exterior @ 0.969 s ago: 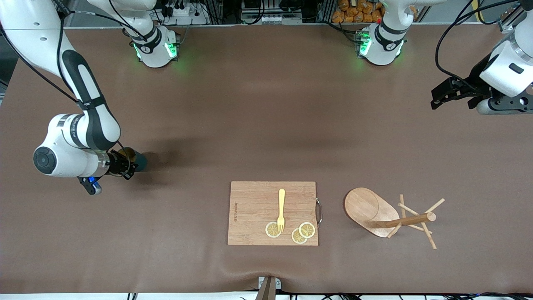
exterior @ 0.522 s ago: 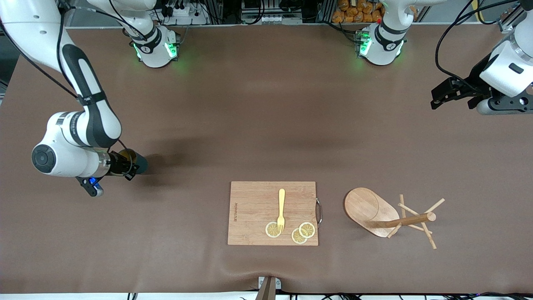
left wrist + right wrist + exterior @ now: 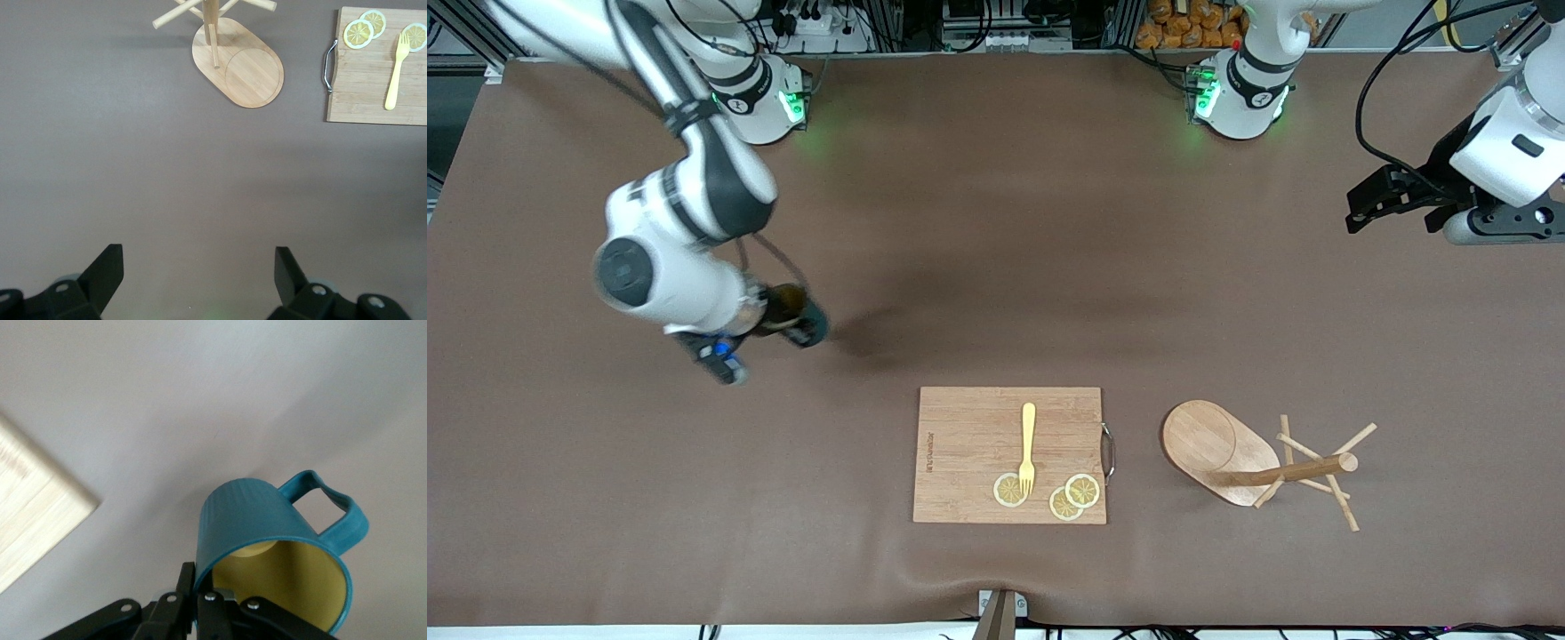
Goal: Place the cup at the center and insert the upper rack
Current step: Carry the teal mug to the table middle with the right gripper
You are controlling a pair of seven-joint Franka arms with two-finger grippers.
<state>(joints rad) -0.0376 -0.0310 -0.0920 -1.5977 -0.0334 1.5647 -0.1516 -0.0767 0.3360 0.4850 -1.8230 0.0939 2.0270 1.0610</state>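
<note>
My right gripper [image 3: 778, 318] is shut on the rim of the teal cup [image 3: 805, 322] and holds it above the table toward the right arm's end. In the right wrist view the cup [image 3: 267, 527] shows its mustard-yellow inside and side handle, with my fingers [image 3: 200, 587] pinching its wall. The upper rack [image 3: 1258, 462], a light wooden mug tree, stands upright on its base beside the cutting board, toward the left arm's end; it also shows in the left wrist view [image 3: 237, 63]. My left gripper [image 3: 1360, 213] is open, empty, and waits high at its end of the table.
A wooden cutting board [image 3: 969, 453] with a yellow fork [image 3: 1028, 447] and lemon slices [image 3: 1076, 493] lies near the front edge, at the table's middle. Its corner shows in the right wrist view [image 3: 33, 513].
My right arm has lifted the cup and carried it toward the table's middle. The left arm and the rack have not moved.
</note>
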